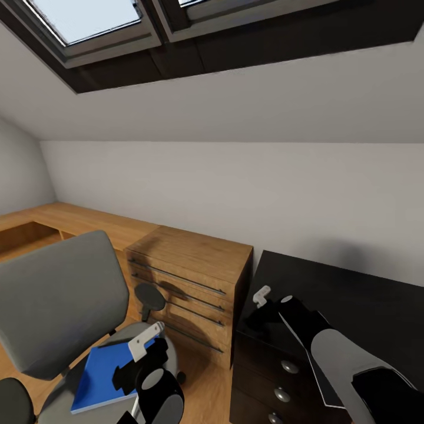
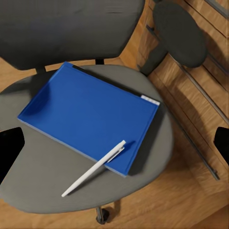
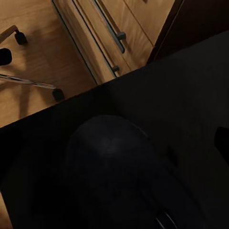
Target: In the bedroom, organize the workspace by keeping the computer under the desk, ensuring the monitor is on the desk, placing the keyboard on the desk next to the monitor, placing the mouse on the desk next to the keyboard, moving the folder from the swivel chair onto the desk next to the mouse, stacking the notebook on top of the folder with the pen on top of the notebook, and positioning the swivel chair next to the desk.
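Folder (image 2: 88, 117) flat on swivel chair (image 2: 43, 176) seat, pen (image 2: 93, 168) lying across its corner. Probably light, stiff, slick; best pinched at an overhanging edge. Left gripper (image 1: 141, 353) above, open, empty. Right gripper (image 1: 266, 300) over worktop (image 1: 353, 300); opening unclear.

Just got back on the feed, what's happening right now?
The left gripper hovers over the swivel chair, where the blue folder lies on the seat with the pen resting partly across its corner. The right gripper hangs over the black desk. Neither holds anything; both sets of jaws look open.
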